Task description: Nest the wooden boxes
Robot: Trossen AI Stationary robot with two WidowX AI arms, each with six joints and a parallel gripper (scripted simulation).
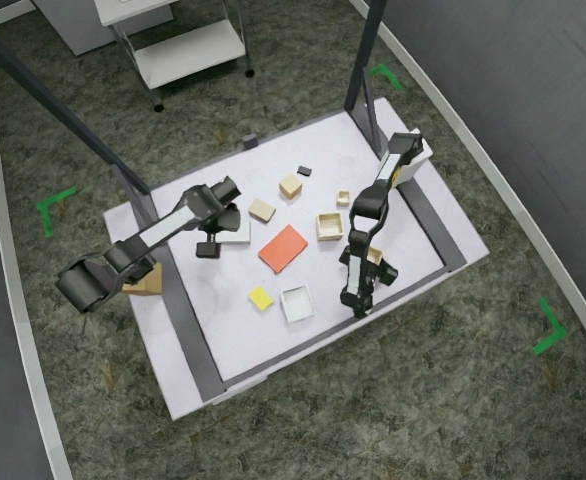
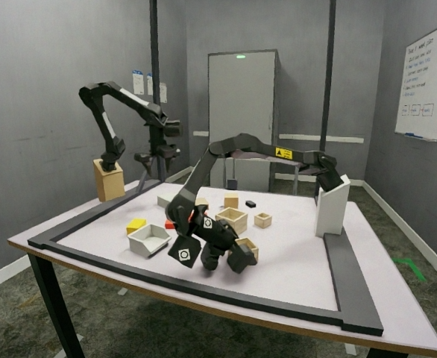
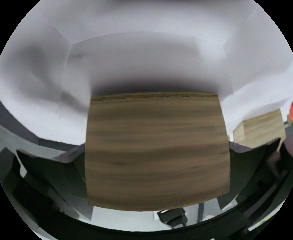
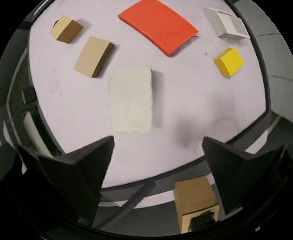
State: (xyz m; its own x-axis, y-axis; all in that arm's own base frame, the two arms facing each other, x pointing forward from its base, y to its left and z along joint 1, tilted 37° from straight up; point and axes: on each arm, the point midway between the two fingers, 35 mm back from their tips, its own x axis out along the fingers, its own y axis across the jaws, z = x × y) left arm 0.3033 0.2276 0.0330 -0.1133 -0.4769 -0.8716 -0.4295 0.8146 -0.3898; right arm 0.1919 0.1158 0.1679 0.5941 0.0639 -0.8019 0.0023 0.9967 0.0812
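Observation:
The left arm bends low over the table. Its gripper (image 1: 379, 271) (image 2: 226, 259) has its fingers spread around a mid-sized wooden box (image 1: 374, 254) (image 2: 246, 244), which fills the left wrist view (image 3: 156, 150). The biggest open wooden box (image 1: 330, 225) (image 2: 232, 218) stands upright near the table's middle. A small open wooden box (image 1: 343, 197) (image 2: 262, 220) stands behind it. A closed-looking wooden cube (image 1: 290, 186) and a flat tan block (image 1: 261, 210) lie further off. The right gripper (image 1: 208, 249) (image 2: 155, 159) (image 4: 158, 150) hangs high, open and empty, above a flat white slab (image 4: 132, 98).
An orange slab (image 1: 283, 248), a yellow block (image 1: 260, 298) and a white open tray (image 1: 297, 303) lie on the table. A small black piece (image 1: 304, 169) sits at the back. A dark raised frame (image 1: 430, 222) borders the work area. The arms stand on a white pedestal (image 2: 330, 209) and a wooden one (image 2: 108, 183).

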